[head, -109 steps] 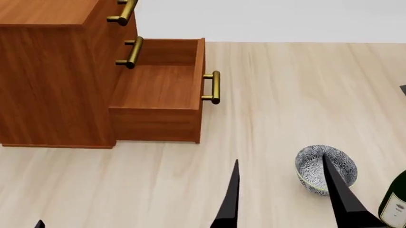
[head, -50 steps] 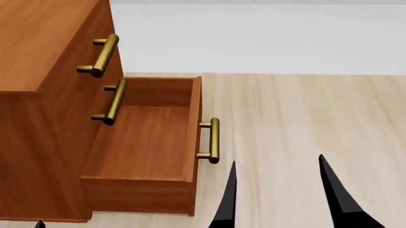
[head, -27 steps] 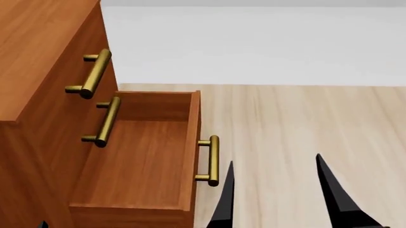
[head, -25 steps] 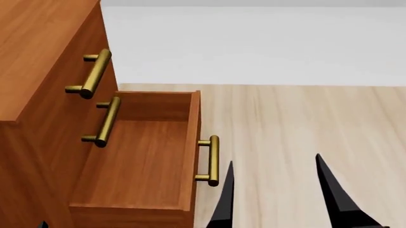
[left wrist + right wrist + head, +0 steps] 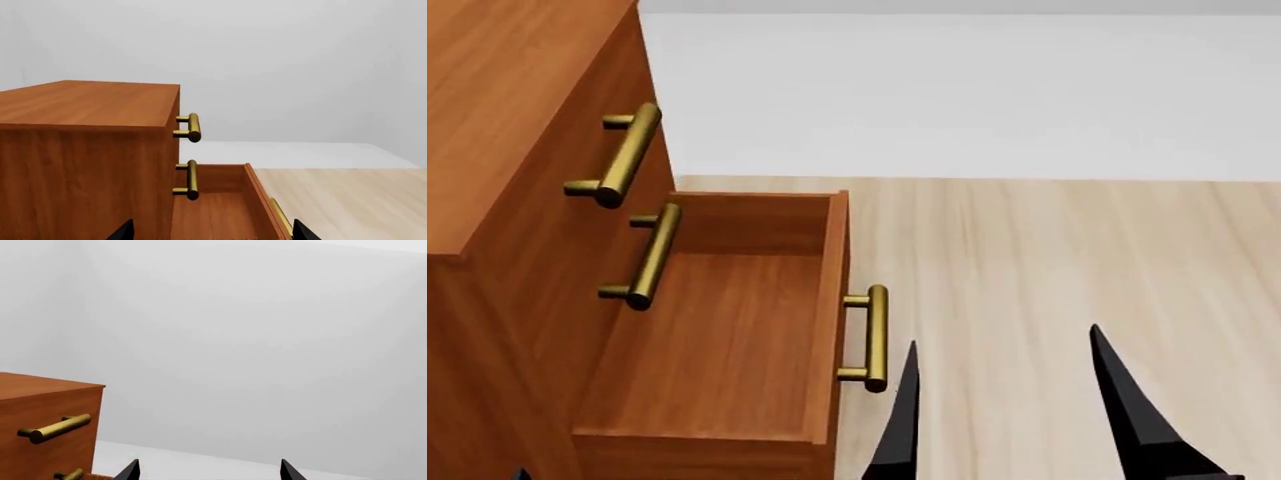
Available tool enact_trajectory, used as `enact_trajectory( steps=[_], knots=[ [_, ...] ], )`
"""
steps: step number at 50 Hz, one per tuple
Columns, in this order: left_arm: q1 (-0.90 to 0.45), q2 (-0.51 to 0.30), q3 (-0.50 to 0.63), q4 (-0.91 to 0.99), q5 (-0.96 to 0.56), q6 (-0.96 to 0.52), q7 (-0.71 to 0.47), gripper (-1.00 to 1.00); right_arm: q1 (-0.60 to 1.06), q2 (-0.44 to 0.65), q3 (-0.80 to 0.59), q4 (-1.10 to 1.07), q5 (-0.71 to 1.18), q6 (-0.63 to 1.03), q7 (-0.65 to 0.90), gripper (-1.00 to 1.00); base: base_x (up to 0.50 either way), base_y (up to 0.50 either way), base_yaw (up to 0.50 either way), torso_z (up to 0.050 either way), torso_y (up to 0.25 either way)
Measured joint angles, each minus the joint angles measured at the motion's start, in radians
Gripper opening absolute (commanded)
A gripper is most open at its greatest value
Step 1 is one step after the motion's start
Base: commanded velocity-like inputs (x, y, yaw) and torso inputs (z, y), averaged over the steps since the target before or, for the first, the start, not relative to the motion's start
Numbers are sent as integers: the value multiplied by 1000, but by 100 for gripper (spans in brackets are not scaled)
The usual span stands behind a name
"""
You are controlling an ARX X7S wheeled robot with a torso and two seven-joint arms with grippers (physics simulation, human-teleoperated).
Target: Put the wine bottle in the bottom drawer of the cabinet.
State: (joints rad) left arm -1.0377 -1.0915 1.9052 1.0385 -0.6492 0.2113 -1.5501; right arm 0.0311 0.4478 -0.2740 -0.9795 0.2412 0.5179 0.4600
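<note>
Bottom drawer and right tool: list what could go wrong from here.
1. The right tool is open and holds nothing; no wine bottle shows in any view, so the bottom drawer may stay empty unless the robot turns to find it.
2. One of the tool's fingers looks close beside the drawer's brass handle but is well nearer the camera; misjudging that gap could knock the drawer.
</note>
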Motion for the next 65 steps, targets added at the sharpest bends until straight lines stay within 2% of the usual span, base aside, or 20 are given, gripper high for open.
enact_trajectory(
  steps=[11,16,32,41,51,65],
  knots=[
    [17,3,-20,-4,-4,-8,2,100,-8,28,20,-29,20,23,19,100,0,0,0,0,0],
    [26,0,-31,-6,-5,-6,4,100,-16,73,17,-44,47,17,63,100,0,0,0,0,0],
    [57,-6,-60,-12,0,5,17,100,1,479,-180,-60,229,-241,475,100,0,0,0,0,0],
    [73,-5,-73,-18,1,13,23,100,-67,631,-239,-49,226,-381,620,100,0,0,0,0,0],
    [88,-8,-86,-23,2,17,27,100,-139,720,-267,-33,204,-473,708,100,0,0,0,0,0],
    [106,-4,-103,-28,3,15,33,100,-250,781,-291,12,146,-582,793,100,0,0,0,0,0]
  ],
)
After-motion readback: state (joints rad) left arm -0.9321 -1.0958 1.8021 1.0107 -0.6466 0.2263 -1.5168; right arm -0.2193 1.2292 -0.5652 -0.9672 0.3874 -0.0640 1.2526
